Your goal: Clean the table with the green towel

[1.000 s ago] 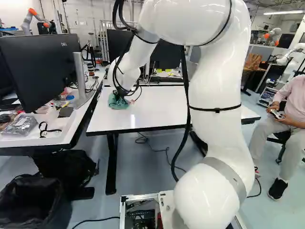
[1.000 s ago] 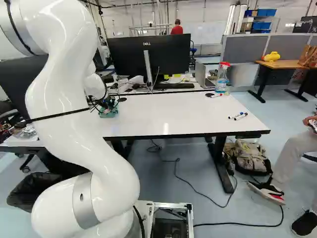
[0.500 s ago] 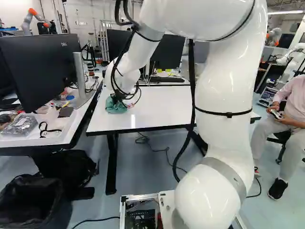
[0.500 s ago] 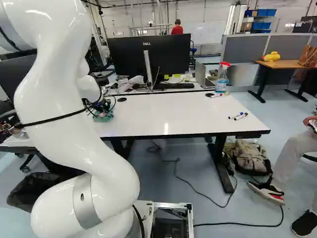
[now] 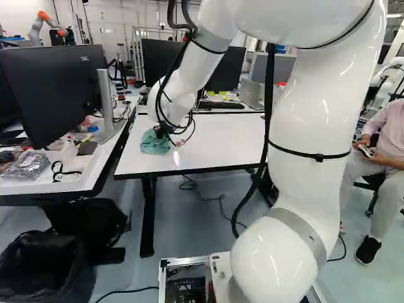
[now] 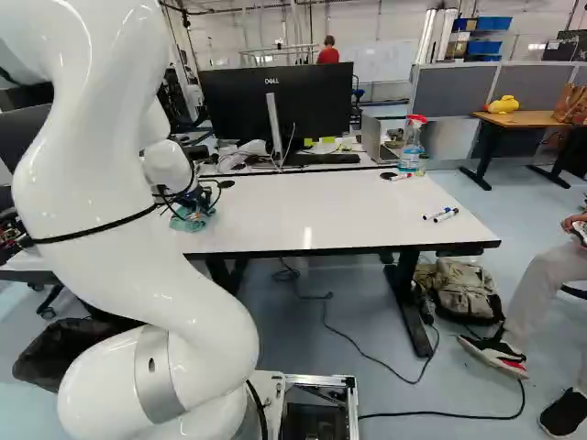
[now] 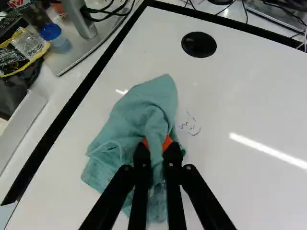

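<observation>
Green towel [image 7: 136, 112] clenched in black gripper [image 5: 165, 130], bunched on white table [image 7: 249, 100]; faint scribble [image 7: 193, 130], probably ink, just beside.

Left base view: behind arm [image 5: 309, 126], on its left; faces ahead, slightly down; arm near, table [image 5: 218, 142] beyond.
Right base view: behind arm, on its right; same facing.
Wrist view: close above table, facing down at towel [image 7: 139, 115].
Table, towel: shared by all three.
Arm: both base views.

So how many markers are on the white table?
3: two markers together at the right of the table in the right base view, one marker by the spray bottle. The arm may hide more.
</observation>
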